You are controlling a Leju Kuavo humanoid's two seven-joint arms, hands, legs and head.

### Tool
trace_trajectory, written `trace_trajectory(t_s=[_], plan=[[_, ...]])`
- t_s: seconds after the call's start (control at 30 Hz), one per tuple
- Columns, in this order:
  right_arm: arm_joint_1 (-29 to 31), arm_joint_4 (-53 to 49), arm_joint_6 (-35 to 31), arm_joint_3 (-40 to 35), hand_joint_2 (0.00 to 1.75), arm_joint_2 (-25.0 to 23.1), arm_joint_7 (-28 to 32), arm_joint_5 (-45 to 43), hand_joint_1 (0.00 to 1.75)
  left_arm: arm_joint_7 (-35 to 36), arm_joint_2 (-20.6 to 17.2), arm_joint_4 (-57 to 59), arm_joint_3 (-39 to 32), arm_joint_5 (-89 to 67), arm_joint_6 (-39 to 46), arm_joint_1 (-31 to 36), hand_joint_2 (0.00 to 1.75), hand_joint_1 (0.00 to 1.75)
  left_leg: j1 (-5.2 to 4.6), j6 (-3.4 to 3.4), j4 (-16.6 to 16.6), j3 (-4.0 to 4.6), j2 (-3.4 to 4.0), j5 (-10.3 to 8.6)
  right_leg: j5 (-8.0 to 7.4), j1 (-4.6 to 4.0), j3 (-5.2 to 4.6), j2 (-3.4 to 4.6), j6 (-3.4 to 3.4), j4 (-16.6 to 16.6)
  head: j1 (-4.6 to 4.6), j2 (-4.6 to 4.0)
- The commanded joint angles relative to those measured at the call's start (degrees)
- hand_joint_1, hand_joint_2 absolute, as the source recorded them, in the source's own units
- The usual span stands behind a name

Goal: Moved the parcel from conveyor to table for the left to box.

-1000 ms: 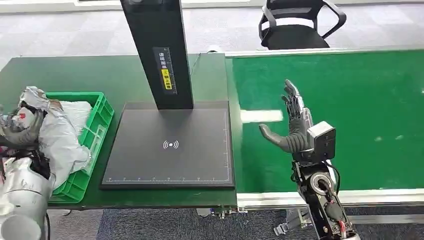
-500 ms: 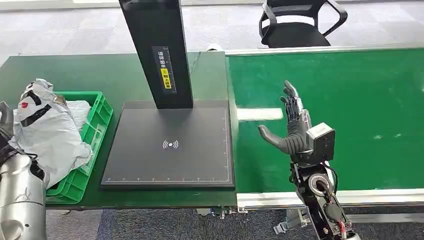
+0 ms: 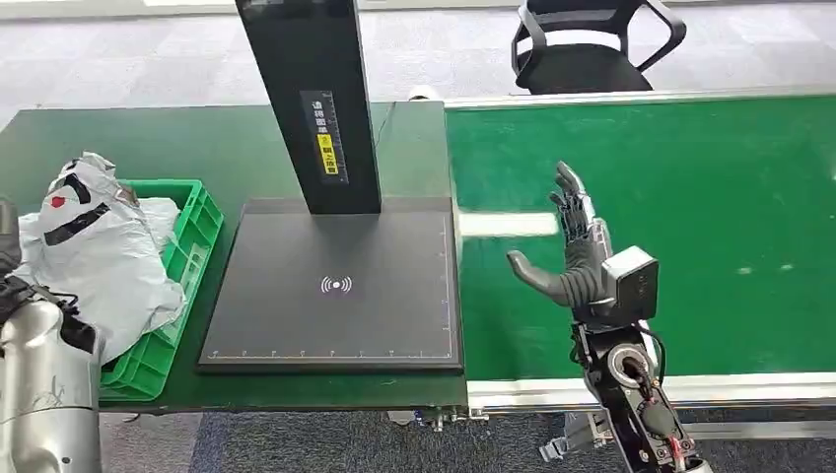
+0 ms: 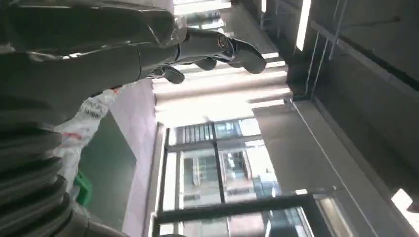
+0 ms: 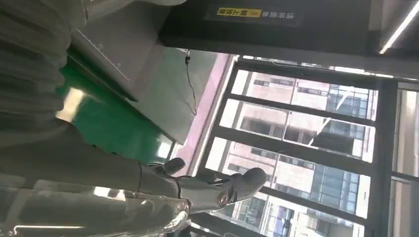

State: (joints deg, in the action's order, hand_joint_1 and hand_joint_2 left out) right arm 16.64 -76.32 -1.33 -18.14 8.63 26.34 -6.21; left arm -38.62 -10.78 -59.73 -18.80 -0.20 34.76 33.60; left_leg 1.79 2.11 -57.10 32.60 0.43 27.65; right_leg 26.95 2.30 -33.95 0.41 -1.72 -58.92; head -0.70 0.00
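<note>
The right arm [image 3: 631, 404] rises from the near edge of the conveyor [image 3: 690, 197], forearm tilted up and forward. Its right hand [image 3: 577, 251] stands upright over the green belt, palm turned toward the scanner pad [image 3: 335, 286], thumb stuck out sideways and the darker fingers [image 3: 575, 202] stretched straight up and a little apart. It holds nothing and touches nothing. In the right wrist view the same fingers [image 5: 217, 190] reach out straight against the windows, with nothing between them.

The left arm [image 3: 44, 394] comes up at the near left corner, a silver forearm beside the bin [image 3: 192, 246]. In the head view the left hand [image 3: 8, 236] is cut by the frame edge, just beside the parcel. In the left wrist view the left hand's fingers [image 4: 217, 49] extend outward, slightly curled, with nothing in them; the hand is spread loosely and grips nothing.

The parcel [image 3: 94, 251] is a crumpled grey plastic mailer bag with a black band and a small red mark near its top. It lies in the green bin on the table [image 3: 177, 148], slumped over the bin's left rim, well apart from the conveyor. A strip of it, white with red print, also shows in the left wrist view beside the hand's cover.

The pad lies between bin and conveyor, with a black post [image 3: 315, 99] rising from its far side.
</note>
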Motion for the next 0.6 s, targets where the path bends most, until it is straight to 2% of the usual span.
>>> trace_trajectory(t_s=[0.03, 0.33, 0.6], plan=[[2.81, 4.22, 1.08, -0.10, 1.75, -0.13, 0.07, 1.00, 0.00, -1.38, 4.44, -13.44, 10.27, 8.47, -18.75, -4.20, 1.75, 0.00, 0.03, -0.17, 0.03, 0.02, -0.12, -0.04, -0.04, -0.07, 0.06, -0.14, 0.16, 0.11, 0.02, 0.00], [2.29, 3.54, 1.63, 0.88, 1.75, 0.04, -0.01, 1.61, 0.00, -1.38, 7.57, -34.93, 14.22, 6.22, -21.68, -13.95, 1.75, 0.00, 0.01, -0.14, 0.04, 0.03, 0.00, 0.02, -0.02, -0.05, 0.00, -0.06, 0.13, 0.10, 0.02, 0.00], [-1.12, 1.10, 1.75, 2.54, 1.75, -0.41, 0.44, 3.17, 0.00, -1.14, 6.98, -36.66, 21.13, 9.13, -29.49, -18.53, 1.75, 0.00, 0.00, -0.21, 0.17, -0.08, -0.12, -0.03, -0.04, -0.06, 0.16, -0.16, 0.19, 0.26, 0.00, 0.00]])
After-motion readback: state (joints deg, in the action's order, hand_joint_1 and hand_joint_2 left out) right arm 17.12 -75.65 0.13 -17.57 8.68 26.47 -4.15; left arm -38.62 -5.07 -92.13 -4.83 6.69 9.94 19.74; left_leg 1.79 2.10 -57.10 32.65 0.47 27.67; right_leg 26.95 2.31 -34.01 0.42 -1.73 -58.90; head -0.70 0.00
